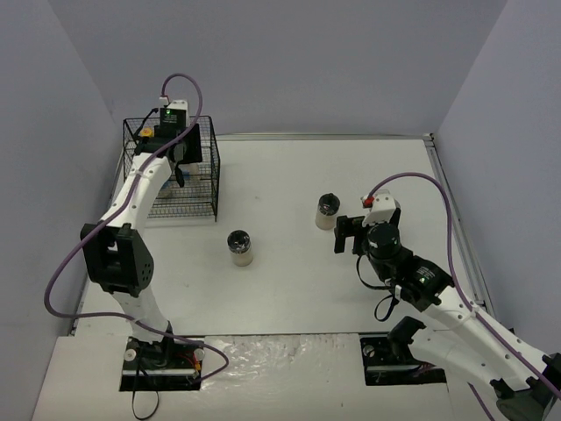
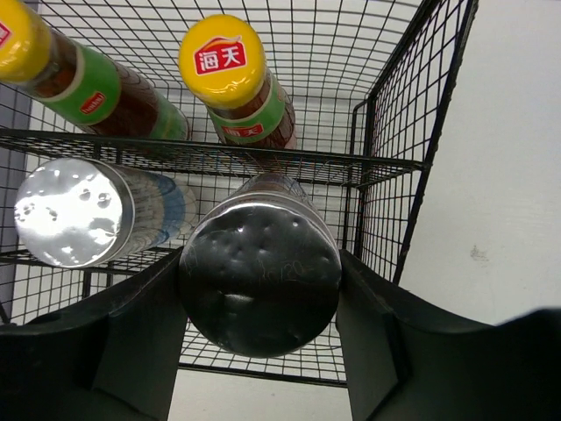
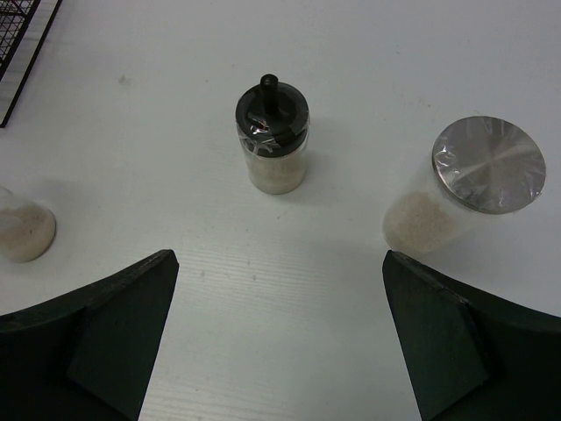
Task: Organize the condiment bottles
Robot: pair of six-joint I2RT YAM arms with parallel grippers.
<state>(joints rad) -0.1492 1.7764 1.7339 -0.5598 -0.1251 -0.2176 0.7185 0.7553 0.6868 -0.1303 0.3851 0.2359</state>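
My left gripper (image 1: 180,156) reaches into the black wire rack (image 1: 210,180). In the left wrist view, the left gripper (image 2: 260,294) is shut on a silver-lidded spice jar (image 2: 260,263) at the lower shelf. A second silver-lidded jar (image 2: 74,210) stands to its left. Two dark sauce bottles with yellow caps (image 2: 221,57) (image 2: 22,39) stand behind on the upper tier. My right gripper (image 1: 349,232) (image 3: 279,263) is open and empty over the table. Ahead of it stand a black-lidded jar (image 3: 272,132) and a silver-lidded jar (image 3: 478,180); a third jar (image 3: 22,230) shows partly at the left edge.
The top view shows two jars on the table, one (image 1: 239,247) mid-left and one (image 1: 328,210) beside my right gripper. The rack's wire wall (image 2: 412,132) stands to the right of the held jar. A rack corner (image 3: 19,35) shows in the right wrist view.
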